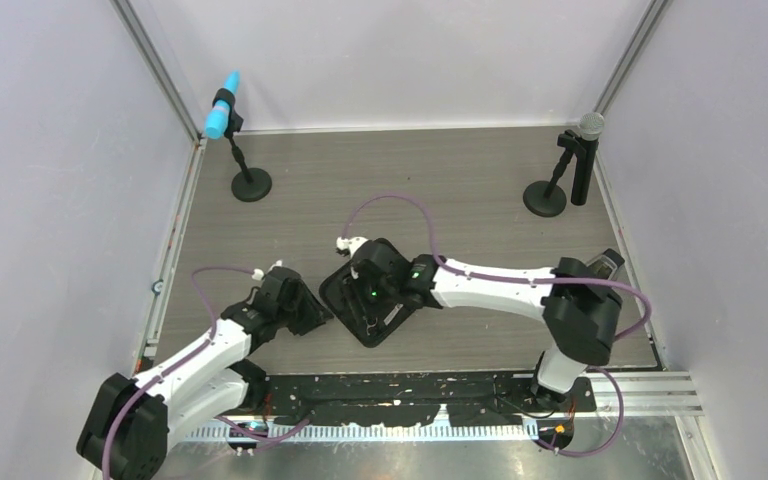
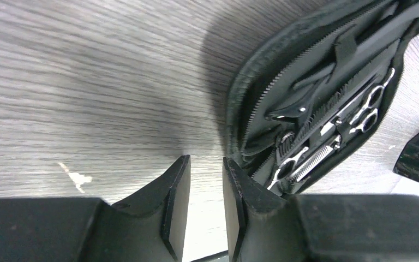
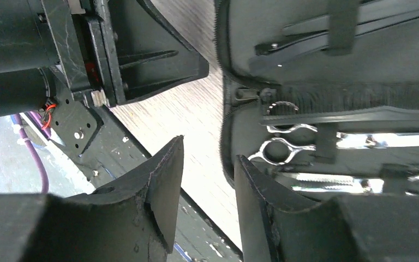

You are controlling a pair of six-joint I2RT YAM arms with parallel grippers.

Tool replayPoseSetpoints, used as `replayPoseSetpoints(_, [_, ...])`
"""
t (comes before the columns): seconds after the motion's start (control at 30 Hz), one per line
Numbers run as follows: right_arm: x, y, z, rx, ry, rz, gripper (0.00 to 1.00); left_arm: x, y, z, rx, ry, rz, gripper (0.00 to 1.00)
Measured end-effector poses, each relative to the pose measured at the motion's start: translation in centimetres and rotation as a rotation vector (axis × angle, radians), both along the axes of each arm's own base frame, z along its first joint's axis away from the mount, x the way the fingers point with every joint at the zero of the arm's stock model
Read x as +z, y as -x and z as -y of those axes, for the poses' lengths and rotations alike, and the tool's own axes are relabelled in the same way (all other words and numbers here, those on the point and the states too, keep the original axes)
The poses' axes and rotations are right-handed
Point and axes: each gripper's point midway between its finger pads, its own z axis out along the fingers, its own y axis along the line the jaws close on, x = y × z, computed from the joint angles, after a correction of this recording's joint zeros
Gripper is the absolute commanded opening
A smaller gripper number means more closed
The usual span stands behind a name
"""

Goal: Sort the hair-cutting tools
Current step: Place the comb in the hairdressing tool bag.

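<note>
Blk zip case [image 1: 345, 300] open on table [image 1: 460, 180]; blue mic [image 1: 222, 105] back-L, prob. grey mic [image 1: 588, 125] back-R.

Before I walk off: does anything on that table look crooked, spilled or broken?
Nothing spilled or broken. The open case lies skewed to the table edge, scissors, comb and clip strapped inside. A white scuff marks the table.

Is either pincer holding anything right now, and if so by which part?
Nothing held: the left pincer and right pincer both gape empty beside the open zip case.
</note>
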Motion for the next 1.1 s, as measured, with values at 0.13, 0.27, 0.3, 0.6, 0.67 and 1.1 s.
replayPoseSetpoints(0.13, [-1.3, 1.1, -1.7, 0.005, 0.024, -0.033, 0.46, -0.5, 0.6, -0.5, 0.010, 0.010, -0.009, 0.31])
replayPoseSetpoints(0.27, [-2.9, 1.9, -2.3, 0.010, 0.061, -0.054, 0.46, -0.5, 0.8, -0.4, 0.005, 0.021, -0.008, 0.31])
replayPoseSetpoints(0.3, [-3.2, 2.0, -2.4, 0.009, 0.070, -0.057, 0.45, -0.5, 0.8, -0.4, 0.003, 0.023, -0.008, 0.31])
replayPoseSetpoints(0.6, [-6.2, 2.0, -1.2, -0.034, 0.181, -0.062, 0.36, -0.4, 1.1, 0.0, -0.013, 0.042, -0.018, 0.31])
replayPoseSetpoints(0.67, [-6.5, 1.9, -1.1, -0.036, 0.189, -0.061, 0.34, -0.4, 1.2, 0.1, -0.019, 0.048, -0.024, 0.31])
replayPoseSetpoints(1.1, [-7.7, 2.4, -1.5, 0.012, 0.147, -0.064, 0.06, 0.2, 1.4, 1.5, -0.056, 0.118, -0.035, 0.31])
